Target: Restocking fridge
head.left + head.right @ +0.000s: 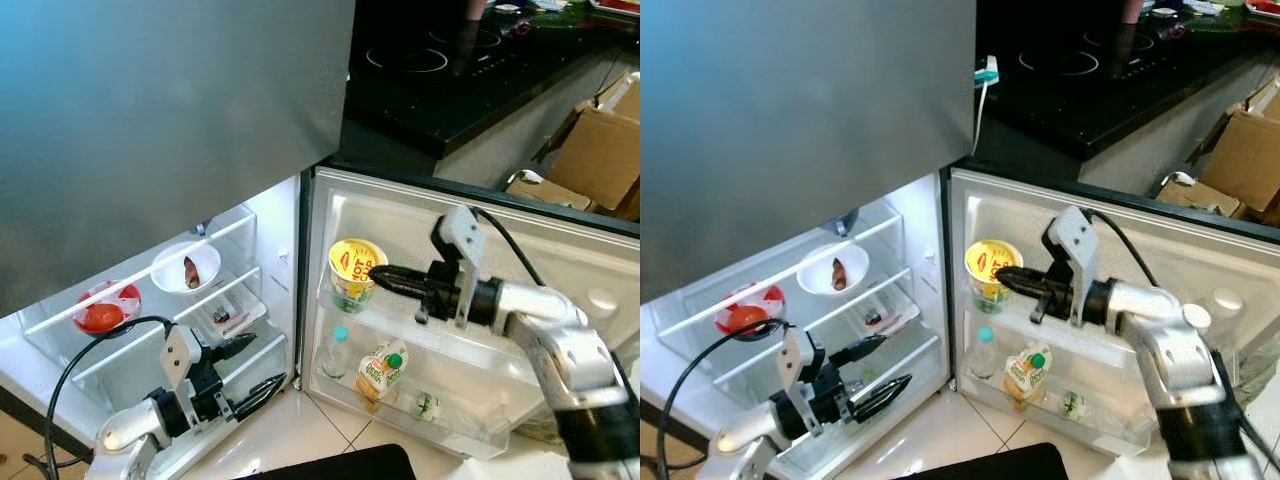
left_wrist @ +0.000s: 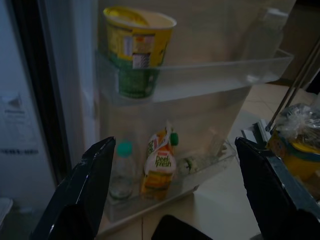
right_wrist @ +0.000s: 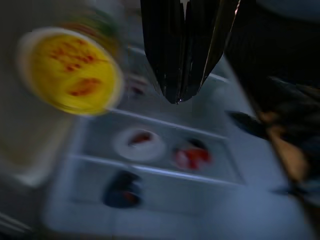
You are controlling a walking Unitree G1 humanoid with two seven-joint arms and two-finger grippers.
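Yellow cup (image 1: 354, 273) is seated in upper door shelf (image 1: 470, 352); right claw (image 1: 378, 277) clenched empty beside it, left claw (image 1: 248, 372) released.

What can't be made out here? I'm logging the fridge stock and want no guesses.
- Small item in the lower door bin: too small to identify, head views.
- Print on the yellow cup: motion blurred, right wrist view.
- Wrapped item: cut off by the edge, left wrist view.

The fridge (image 1: 250, 290) interior glows bright white — the black countertop (image 1: 450, 90) above stays dim. The right wrist view is dark and motion-blurred; the left wrist view is soft.
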